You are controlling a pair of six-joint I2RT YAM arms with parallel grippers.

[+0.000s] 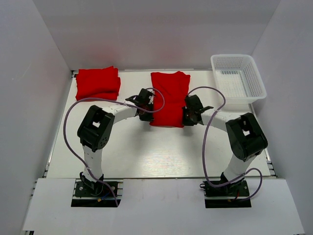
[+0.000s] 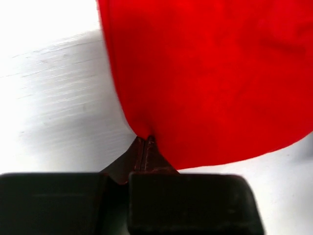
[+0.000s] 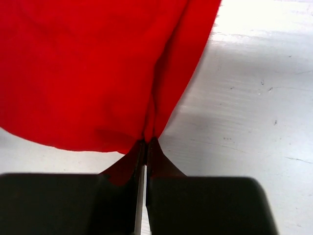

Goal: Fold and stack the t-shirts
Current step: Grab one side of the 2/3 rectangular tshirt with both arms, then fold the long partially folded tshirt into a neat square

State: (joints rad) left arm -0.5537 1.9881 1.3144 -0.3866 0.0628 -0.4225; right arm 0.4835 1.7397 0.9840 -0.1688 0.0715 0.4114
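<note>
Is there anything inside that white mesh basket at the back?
The white plastic mesh basket shows only its own bare floor; its near wall may hide a thin strip.

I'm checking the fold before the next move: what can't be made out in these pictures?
- Top view: the near corners of the middle red cloth t-shirt sit hidden under the left gripper and right gripper.
- Wrist views: frame edges cut off most of that shirt; the shut jaws hide how much cloth is pinched.
- Top view: the folded red cloth stack at far left is too small to count its layers.
</note>
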